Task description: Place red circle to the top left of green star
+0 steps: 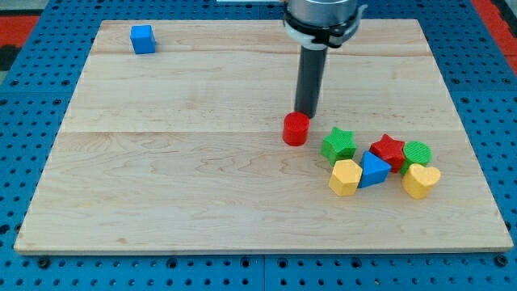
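The red circle (296, 128) is a short red cylinder just right of the board's middle. The green star (338, 144) lies to its lower right, a small gap between them. My tip (305, 111) is at the end of the dark rod, at the red circle's upper right edge, touching or almost touching it.
Right of the green star sits a cluster: a red star (388, 150), a green round block (418, 153), a yellow hexagon-like block (345, 177), a blue triangle (373, 170) and a yellow heart (421, 180). A blue cube (143, 39) is at the top left. The wooden board (161, 162) rests on a blue pegboard.
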